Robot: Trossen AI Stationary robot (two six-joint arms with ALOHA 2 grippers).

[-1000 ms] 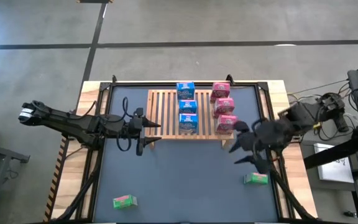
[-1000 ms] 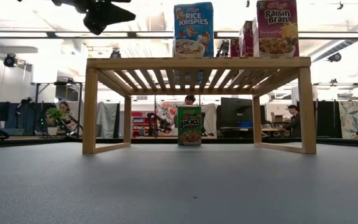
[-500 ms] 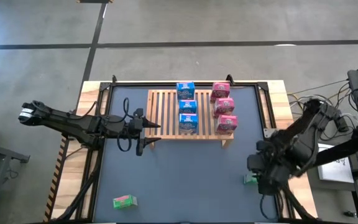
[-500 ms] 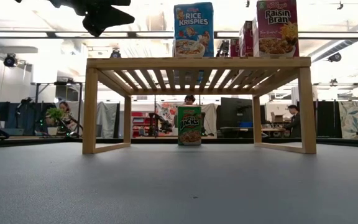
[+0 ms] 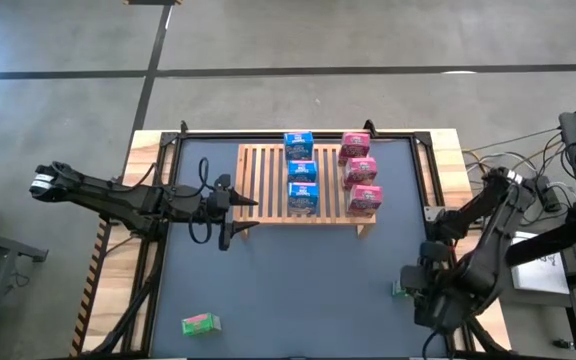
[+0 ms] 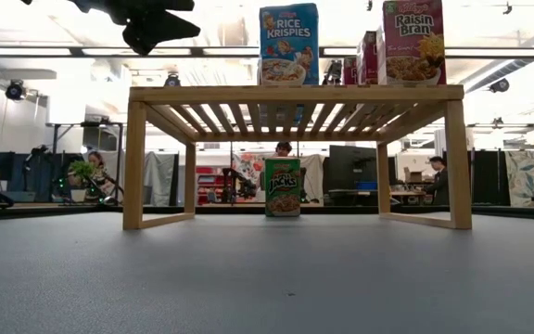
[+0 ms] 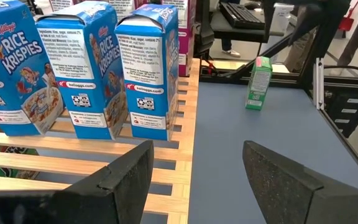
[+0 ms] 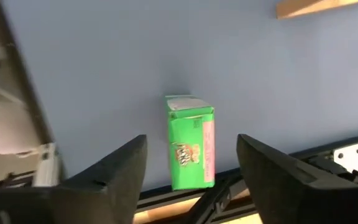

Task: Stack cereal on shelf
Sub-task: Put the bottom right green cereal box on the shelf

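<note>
The shelf point(image 5: 268, 185) stands at the table's far middle on its short legs. On its slats stand three blue cereal boxes point(image 5: 302, 171) and three pink ones point(image 5: 360, 171). One green box point(image 6: 283, 187) stands on the tabletop beneath the shelf, another lies at the near left point(image 5: 200, 323), and a third point(image 8: 190, 149) stands upright near the right edge. My right gripper point(image 8: 191, 142) hangs open above that third box, pointing down, its fingers on either side and clear of it. My left gripper point(image 7: 197, 152) is open and holds still at the shelf's left end.
The table's raised black rim point(image 8: 229, 186) runs right beside the green box under my right gripper. My right arm point(image 5: 478, 240) covers most of that box in the high view. The dark tabletop point(image 5: 298, 280) lies bare but for two green boxes between the shelf and the near edge.
My right gripper has swung from beside the shelf's right end toward the table's near right corner, sunk, and tipped to point straight down over the green box there. The boxes and my left arm have kept still.
</note>
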